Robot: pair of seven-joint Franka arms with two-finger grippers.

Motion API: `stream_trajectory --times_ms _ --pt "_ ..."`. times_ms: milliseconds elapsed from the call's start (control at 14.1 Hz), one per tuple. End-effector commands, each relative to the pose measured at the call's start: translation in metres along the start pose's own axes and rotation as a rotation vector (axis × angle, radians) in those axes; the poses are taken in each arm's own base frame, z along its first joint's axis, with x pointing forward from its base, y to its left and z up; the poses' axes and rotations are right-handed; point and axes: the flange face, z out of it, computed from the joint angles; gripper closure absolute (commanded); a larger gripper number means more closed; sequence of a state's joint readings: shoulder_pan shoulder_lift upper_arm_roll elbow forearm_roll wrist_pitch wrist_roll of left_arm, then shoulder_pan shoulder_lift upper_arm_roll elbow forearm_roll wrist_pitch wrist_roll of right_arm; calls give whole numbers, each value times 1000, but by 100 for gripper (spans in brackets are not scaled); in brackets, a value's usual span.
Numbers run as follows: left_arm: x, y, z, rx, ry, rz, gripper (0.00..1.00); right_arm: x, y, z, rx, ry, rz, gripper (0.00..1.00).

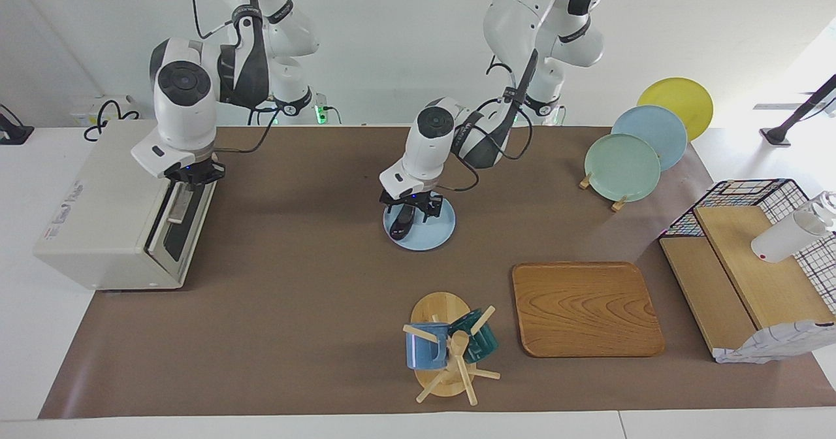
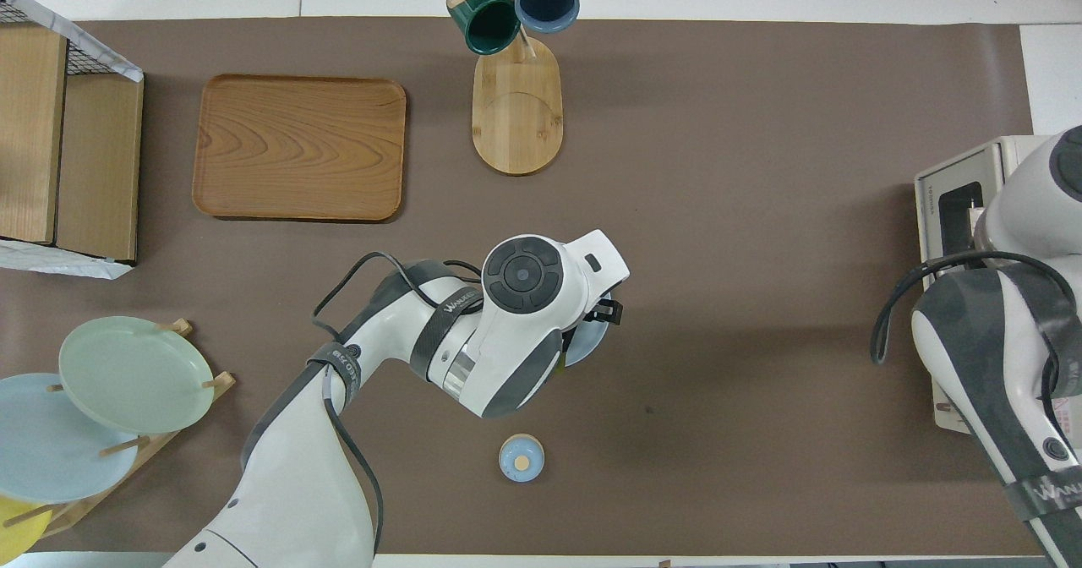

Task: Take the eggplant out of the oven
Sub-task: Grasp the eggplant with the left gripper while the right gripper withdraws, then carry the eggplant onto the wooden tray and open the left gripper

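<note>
A rectangular wooden tray (image 1: 586,308) and a wooden mug tree (image 1: 446,354) carrying a blue mug (image 1: 421,347) and a dark green mug (image 1: 479,336) stood farther from the robots than the round pale blue plate (image 1: 436,233). A rack of green, blue and yellow plates (image 1: 622,166) stood toward the left arm's end. The slender dark purple eggplant (image 1: 400,222) lay on the pale blue plate, out of the boxy cream-white toaster oven (image 1: 108,210) at the right arm's end. The left gripper (image 1: 411,209) sat low over the plate, its fingers straddling the eggplant; they were open and did not pinch it. The right gripper (image 1: 189,187) was at the oven's door top, grip unclear.
</note>
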State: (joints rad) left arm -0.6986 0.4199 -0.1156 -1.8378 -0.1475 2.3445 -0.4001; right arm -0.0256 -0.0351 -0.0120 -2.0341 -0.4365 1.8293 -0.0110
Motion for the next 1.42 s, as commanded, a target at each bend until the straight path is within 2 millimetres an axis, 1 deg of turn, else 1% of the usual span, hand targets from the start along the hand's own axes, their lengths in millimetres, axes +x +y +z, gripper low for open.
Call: stream_trajectory --times_ms 0,71,142,213,284,426,568,639,709,780,851,922,993,1064,1135,1206,1277,1348 --pt "-9 -3 -5 -6 15 -17 11 -11 15 21 18 -61 -28 100" --pt "-10 -3 -4 -5 14 -17 17 -16 24 13 23 -63 -35 100" --pt "-9 -5 -4 -5 14 -17 22 -20 33 5 48 -69 -45 100" --pt "-8 -8 -5 -4 15 -18 23 -25 40 -13 107 -55 -23 100" --pt "-7 -8 -5 -4 14 -18 28 -29 43 -32 148 -44 -5 100" --pt "-6 -10 -5 -3 13 -19 44 -33 43 -70 216 -16 9 100" --pt "-6 -11 -5 -1 9 -21 61 -34 41 -94 305 18 20 92" --pt "-6 -12 -5 0 6 -22 71 -32 37 -105 355 47 26 89" --pt "-4 -14 -7 0 7 -28 85 -28 33 -117 383 71 24 82" --pt "-3 -14 -8 -1 9 -29 96 -26 31 -124 394 79 19 64" --pt "-1 -18 -10 -1 8 -35 100 -25 34 -125 402 79 23 33" --pt "4 -28 -16 1 6 -53 100 -25 37 -124 405 78 31 0" --pt "4 -31 -27 1 7 -57 100 -24 37 -125 403 81 32 0" --pt "6 -38 -43 1 6 -71 100 -23 36 -123 406 77 31 0" --pt "10 -53 -64 1 11 -95 100 -22 38 -123 432 80 41 0" --pt "17 -74 -85 4 14 -122 100 -21 36 -126 426 84 37 0" --pt "30 -101 -103 4 13 -136 100 -20 36 -125 425 73 37 0" --pt "42 -121 -118 7 -1 -134 100 -17 29 -134 420 71 22 0"
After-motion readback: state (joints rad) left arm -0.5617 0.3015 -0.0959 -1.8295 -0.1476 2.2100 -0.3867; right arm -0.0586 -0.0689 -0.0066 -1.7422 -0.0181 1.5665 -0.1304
